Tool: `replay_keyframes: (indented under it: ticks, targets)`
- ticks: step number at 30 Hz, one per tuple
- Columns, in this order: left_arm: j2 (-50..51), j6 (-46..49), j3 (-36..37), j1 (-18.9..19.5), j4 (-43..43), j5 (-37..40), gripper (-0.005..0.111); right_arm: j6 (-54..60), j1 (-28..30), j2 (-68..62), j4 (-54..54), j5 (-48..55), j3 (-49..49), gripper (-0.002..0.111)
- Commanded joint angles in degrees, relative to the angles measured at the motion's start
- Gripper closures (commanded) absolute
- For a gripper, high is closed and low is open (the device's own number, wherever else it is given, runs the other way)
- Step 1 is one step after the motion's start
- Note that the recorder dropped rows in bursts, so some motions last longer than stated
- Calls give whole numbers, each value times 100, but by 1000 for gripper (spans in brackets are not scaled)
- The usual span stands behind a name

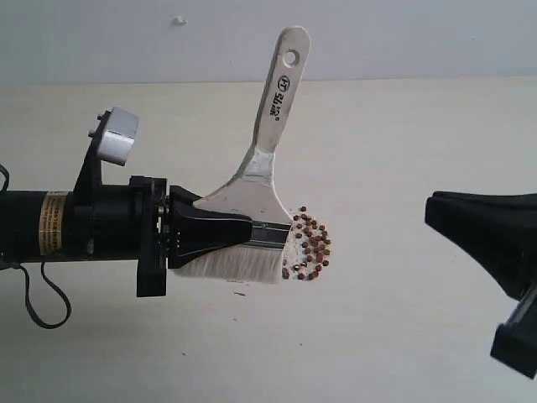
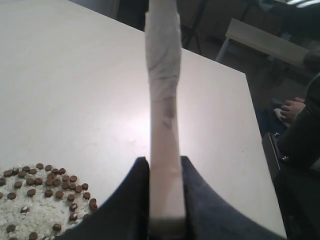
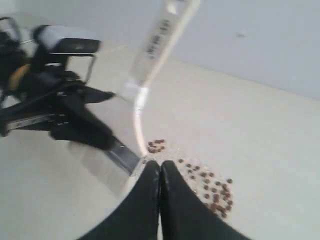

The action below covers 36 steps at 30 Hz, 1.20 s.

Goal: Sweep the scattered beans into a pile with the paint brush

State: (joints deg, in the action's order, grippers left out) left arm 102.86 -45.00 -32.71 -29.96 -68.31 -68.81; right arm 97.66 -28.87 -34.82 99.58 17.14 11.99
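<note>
The paint brush (image 1: 273,126) is held up tilted over the table, its pale handle with a hole rising toward the back and its off-white bristles (image 1: 239,267) above the tabletop. My left gripper (image 1: 256,231) is shut on the brush at its silver ferrule; in the left wrist view the brush (image 2: 164,125) runs edge-on between the black fingers (image 2: 132,200). The beans (image 1: 311,246) sit gathered in a loose cluster lower than the bristles' end, among fine white grains. My right gripper (image 1: 432,210) hovers off to the right, shut and empty, with the beans (image 3: 212,187) well away to the left and below its tips (image 3: 160,166).
The pale tabletop (image 1: 403,134) stretches around the cluster. A table edge (image 2: 250,125) shows in the left wrist view, with dark floor and furniture beyond it. A few stray specks (image 1: 240,292) lie in front of the bristles.
</note>
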Motion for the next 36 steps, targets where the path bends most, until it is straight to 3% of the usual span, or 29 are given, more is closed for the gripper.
replay_keyframes:
  ticks: [1, 8, 10, 14, 27, 36]
  targets:
    - [-48, -42, 8, 17, 1, -115, 107, -405, 17, -59, 37, -353, 42, 108]
    - [-48, -42, 8, 17, -75, -115, 107, -368, 17, -127, 37, -1374, 42, 108]
    - [-48, -42, 8, 17, -90, -115, 107, -349, 17, -166, 37, -1010, -21, 108]
    - [-48, -42, 8, 17, -158, -115, 107, 763, 17, -50, 37, -51, -241, 108]
    - [-48, -107, 8, 17, -201, -115, 107, 461, 17, 933, 37, 197, -706, 108]
    - [-48, -76, 8, 17, -266, -115, 107, -56, 17, 965, 37, 475, -471, 108]
